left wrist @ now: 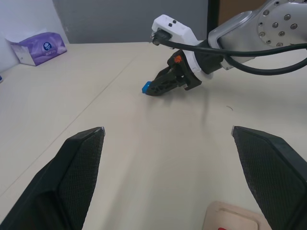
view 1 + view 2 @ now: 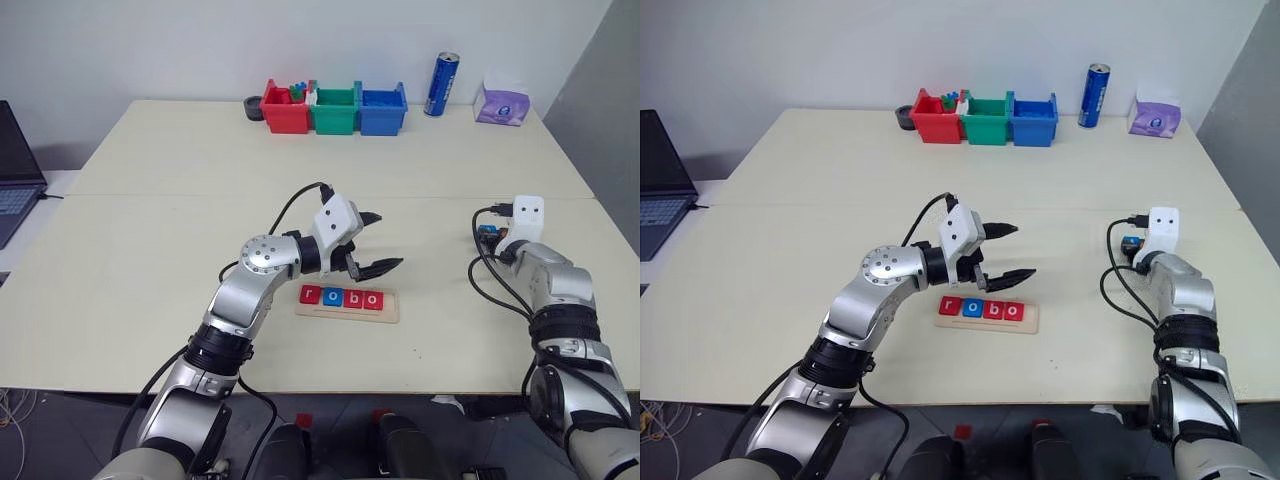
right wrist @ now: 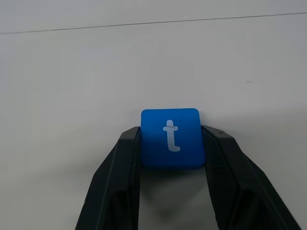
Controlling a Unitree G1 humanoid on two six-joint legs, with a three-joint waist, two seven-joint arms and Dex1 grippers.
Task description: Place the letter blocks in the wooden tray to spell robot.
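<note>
The wooden tray (image 2: 391, 307) lies near the table's front edge, its right end bare. Several letter blocks sit in it in a row: a red r (image 2: 310, 294), a blue o (image 2: 332, 297), a red b (image 2: 352, 298) and a red o (image 2: 372, 299). My left gripper (image 2: 388, 240) hovers open just above and behind the tray, pointing right. Far to the right, my right gripper (image 3: 171, 146) is shut on a blue t block (image 3: 171, 138), one finger on each side, low at the table surface. The same blue block (image 1: 145, 87) shows at the right gripper's tips in the left wrist view.
Red (image 2: 284, 108), green (image 2: 334, 110) and blue (image 2: 383, 110) bins stand at the back of the table. Beside them are a black roll (image 2: 254, 107), a blue can (image 2: 441, 84) and a purple tissue pack (image 2: 501, 102). A laptop (image 2: 15, 170) sits at the far left.
</note>
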